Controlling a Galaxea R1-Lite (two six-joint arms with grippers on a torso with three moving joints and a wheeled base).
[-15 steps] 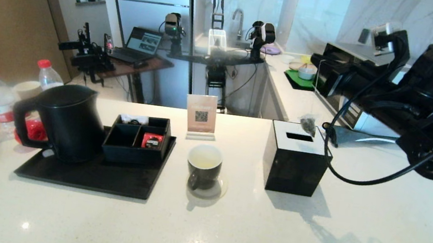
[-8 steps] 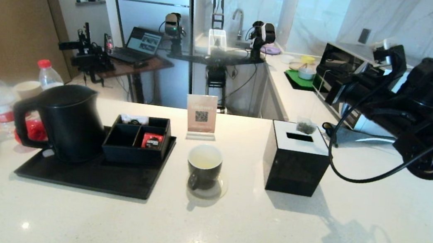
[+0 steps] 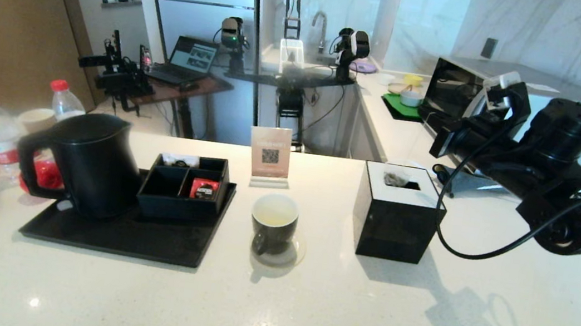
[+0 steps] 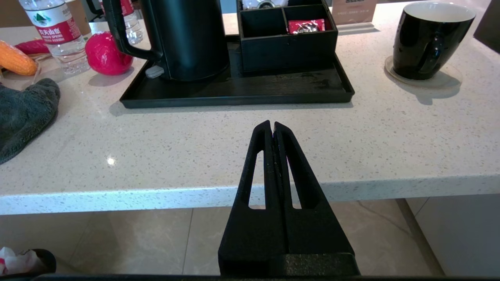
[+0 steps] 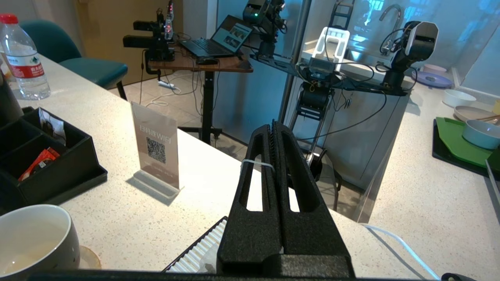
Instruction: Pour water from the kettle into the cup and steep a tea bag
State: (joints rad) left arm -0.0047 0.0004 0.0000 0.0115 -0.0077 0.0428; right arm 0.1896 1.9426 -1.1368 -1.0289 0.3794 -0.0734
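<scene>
White counter (image 3: 304, 311); right gripper (image 5: 273, 127) closed on string (image 5: 256, 163); tea bag (image 3: 394, 179) half hidden at black box (image 3: 395, 221) slot.

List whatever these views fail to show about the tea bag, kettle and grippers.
- The tea bag: in the head view, too small to tell whether it has entered the slot of the black box. In the right wrist view it is hidden beneath the right gripper.
- The kettle: contents hidden by its lid and opaque wall in the head and left wrist views.
- The left gripper: absent from the head view, below the counter edge.
</scene>
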